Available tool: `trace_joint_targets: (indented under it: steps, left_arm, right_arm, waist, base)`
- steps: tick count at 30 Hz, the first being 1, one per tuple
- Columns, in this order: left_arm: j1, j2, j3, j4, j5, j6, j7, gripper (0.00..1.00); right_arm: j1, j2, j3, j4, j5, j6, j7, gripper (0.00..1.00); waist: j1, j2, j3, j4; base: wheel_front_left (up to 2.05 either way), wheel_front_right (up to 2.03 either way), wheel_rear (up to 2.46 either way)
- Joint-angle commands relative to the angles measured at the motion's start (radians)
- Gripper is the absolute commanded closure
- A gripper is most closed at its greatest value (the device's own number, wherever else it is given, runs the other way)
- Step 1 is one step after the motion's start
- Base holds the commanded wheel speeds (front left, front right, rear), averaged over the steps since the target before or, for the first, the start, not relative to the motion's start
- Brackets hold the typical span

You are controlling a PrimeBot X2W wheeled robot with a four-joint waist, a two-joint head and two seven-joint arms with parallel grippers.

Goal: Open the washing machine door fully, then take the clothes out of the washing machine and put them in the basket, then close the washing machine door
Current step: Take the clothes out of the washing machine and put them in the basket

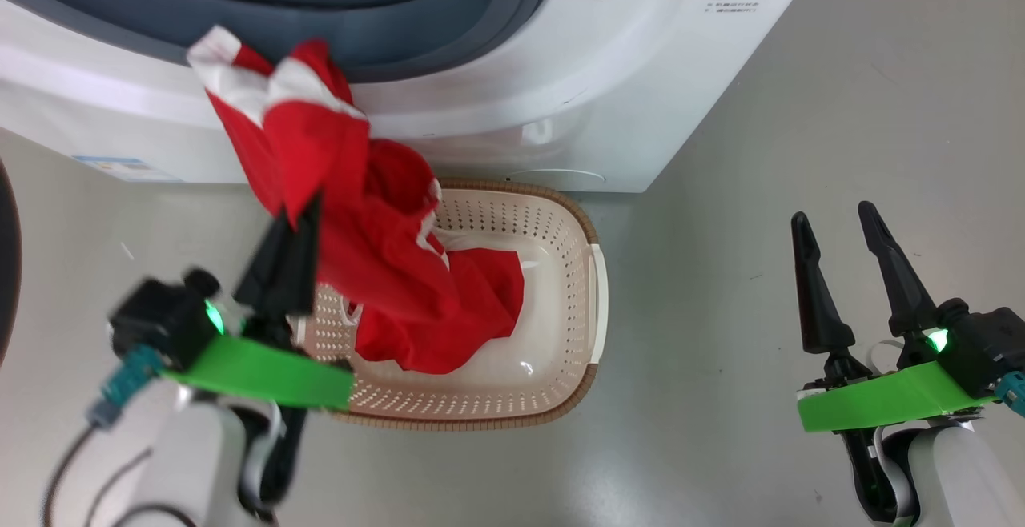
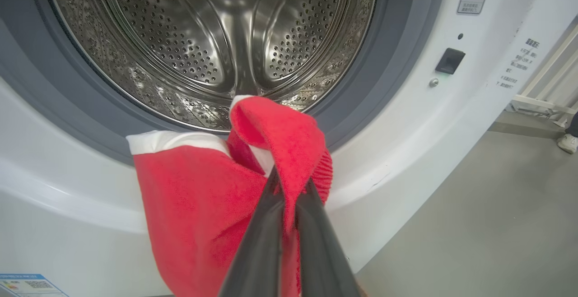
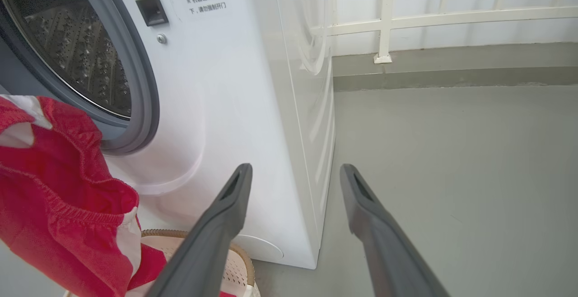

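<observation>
My left gripper (image 1: 300, 219) is shut on the red clothes (image 1: 384, 271), pinching a fold near their white-trimmed top. The garment hangs from the fingers in front of the washing machine (image 1: 560, 70), and its lower part lies inside the cream basket (image 1: 520, 416). In the left wrist view the gripper (image 2: 289, 186) holds the clothes (image 2: 198, 197) just below the drum (image 2: 226, 39), where no fabric shows. A dark curved edge of the washing machine door (image 1: 6, 263) shows at the far left. My right gripper (image 1: 833, 215) is open over bare floor, right of the basket.
The basket stands on the grey floor right against the washer's front. In the right wrist view the open gripper (image 3: 293, 170) faces the washer's right corner (image 3: 298, 152), with a white railing (image 3: 384, 17) behind. A person's shoe (image 2: 568, 141) is at the far right of the left wrist view.
</observation>
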Motion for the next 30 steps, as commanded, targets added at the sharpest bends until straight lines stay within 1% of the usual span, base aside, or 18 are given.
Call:
trace_joint_targets:
  steps: [1, 5, 10, 15, 24, 27, 28, 30]
  left_arm:
    - [0.041, 0.016, 0.019, -0.042, 0.006, 0.001, -0.012, 1.0]
    - [0.093, 0.008, -0.012, -0.037, -0.001, 0.001, -0.012, 1.0]
    - [0.094, 0.005, -0.054, 0.044, -0.004, 0.001, -0.012, 1.0]
    - [0.037, 0.014, -0.082, 0.154, 0.007, 0.001, -0.012, 1.0]
    - [-0.099, 0.035, -0.132, 0.403, 0.01, 0.001, -0.012, 1.0]
    - [-0.146, 0.045, -0.154, 0.489, 0.031, 0.001, -0.012, 1.0]
    - [-0.146, 0.045, -0.154, 0.489, 0.031, 0.001, -0.012, 1.0]
    - [-0.175, 0.044, -0.164, 0.549, 0.028, 0.001, -0.012, 1.0]
  right_arm:
    - [0.017, -0.004, 0.022, -0.025, -0.012, 0.005, -0.006, 0.0]
    - [0.012, -0.004, 0.026, -0.024, -0.014, 0.005, -0.006, 0.0]
    - [-0.002, -0.004, 0.034, -0.027, -0.011, 0.005, -0.006, 0.0]
    - [-0.015, -0.004, 0.035, -0.034, -0.005, 0.005, -0.006, 0.0]
    - [-0.045, -0.004, 0.044, -0.044, 0.011, 0.005, -0.006, 0.0]
    - [-0.055, -0.004, 0.045, -0.047, 0.014, 0.005, -0.006, 0.0]
    - [-0.055, -0.004, 0.045, -0.047, 0.014, 0.005, -0.006, 0.0]
    - [-0.063, -0.004, 0.048, -0.049, 0.015, 0.005, -0.006, 0.0]
  waist:
    - [0.0, 0.0, 0.002, 0.001]
    - [0.0, 0.0, 0.01, -0.002]
    - [0.0, 0.0, 0.037, -0.013]
    - [0.0, 0.0, 0.073, -0.032]
    - [0.0, 0.0, 0.142, -0.067]
    - [0.0, 0.0, 0.163, -0.073]
    - [0.0, 0.0, 0.163, -0.073]
    - [0.0, 0.0, 0.178, -0.077]
  base:
    - [0.0, 0.0, 0.0]
    - [0.0, 0.0, 0.0]
    - [0.0, 0.0, 0.0]
    - [0.0, 0.0, 0.0]
    - [0.0, 0.0, 0.0]
    - [0.0, 0.0, 0.0]
    - [0.0, 0.0, 0.0]
    - [0.0, 0.0, 0.0]
